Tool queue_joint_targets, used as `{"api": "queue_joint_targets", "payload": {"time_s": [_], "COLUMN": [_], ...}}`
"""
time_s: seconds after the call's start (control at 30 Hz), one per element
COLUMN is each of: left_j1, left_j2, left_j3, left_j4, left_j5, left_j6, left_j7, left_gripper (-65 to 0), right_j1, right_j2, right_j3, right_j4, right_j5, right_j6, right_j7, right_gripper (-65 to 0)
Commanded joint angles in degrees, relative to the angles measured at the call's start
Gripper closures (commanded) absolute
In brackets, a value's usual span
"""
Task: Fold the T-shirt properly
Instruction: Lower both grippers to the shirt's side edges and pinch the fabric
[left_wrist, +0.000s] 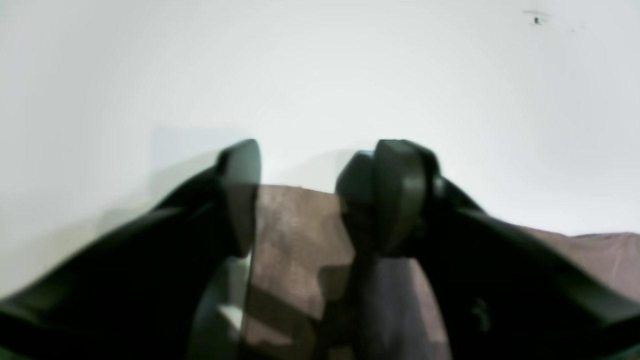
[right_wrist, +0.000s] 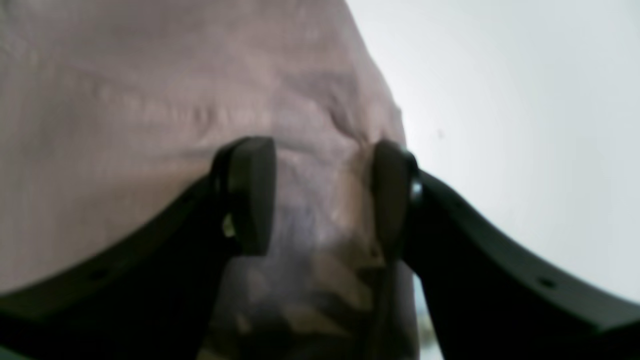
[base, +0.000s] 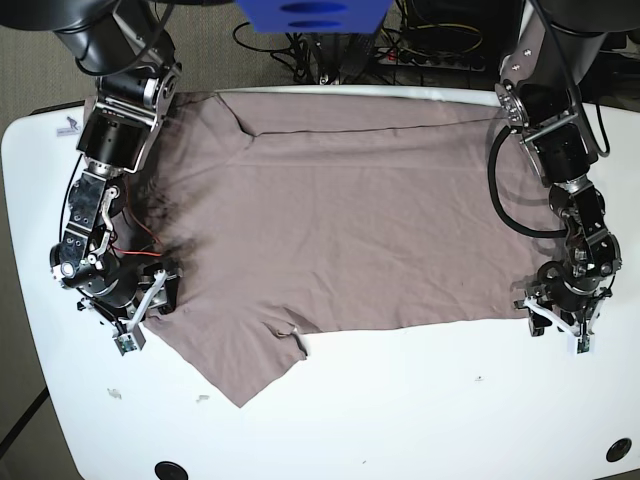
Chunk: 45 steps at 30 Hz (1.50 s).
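The left jaws stand apart at the near right corner of the T-shirt (base: 340, 220). In the left wrist view the dark fingers (left_wrist: 240, 200) straddle the cloth's edge, with a strip of fabric lying flat between them and bare white bench (base: 420, 410) beyond. Nothing looks pinched there.

The right jaws are also apart, low at the shirt's left edge. In the right wrist view their fingers (right_wrist: 250, 195) bracket a rumpled bunch of cloth. The gap looks too wide for thin fabric to be clamped, so I judge them to be around the cloth, not gripping it.

Just to the right of the right jaws, a loose flap (base: 240, 365) that looks like a sleeve reaches toward the near edge of the bench.

Beyond that, the shirt lies spread flat and mauve-brown over the far half of the bench. Its long axis runs left to right, from one arm to the other. Each pair of jaws sits at one end of the near hem, and the body of the shirt lies on the far side of both. Neither arm is nearer to it than the other. A fold taken from here would likely carry the near edge toward the far edge, with both ends rising together to keep the hem straight.
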Motion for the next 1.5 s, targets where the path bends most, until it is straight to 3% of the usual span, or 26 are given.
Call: {"api": "queue_joint_targets", "payload": {"time_s": [0.0,0.2,0.4,1.47], "left_j1": [-0.61,-0.65,-0.75,-1.08], "left_j2": [-0.18,0.18,0.27,0.09], "left_j3": [0.39,1.76,2.02,1.42], "left_j4": [-0.36,-0.59,-0.70,0.63], "left_j5": [-0.09,0.19,0.27,-0.31], "left_j6": [-0.42,-0.41,-0.33,0.55], "left_j7": [2.70,1.36,0.86,2.26], "left_gripper": [-21.7,-10.5,-10.1,-3.3], "right_j1": [1.57,1.48,1.29,5.99], "right_j2": [0.83,0.73,0.55,2.02], "right_j3": [-0.06,-0.40,-0.66,-1.22], "right_j4": [-0.22,0.00,0.23,-2.02], "right_j5": [-0.47,-0.63,-0.58,-2.19], "right_j6": [-0.12,-0.12,-0.12,-0.12], "right_j7": [0.55,0.45,-0.10,0.94], "right_gripper": [-30.1,-29.2,-26.2,-27.4]}}
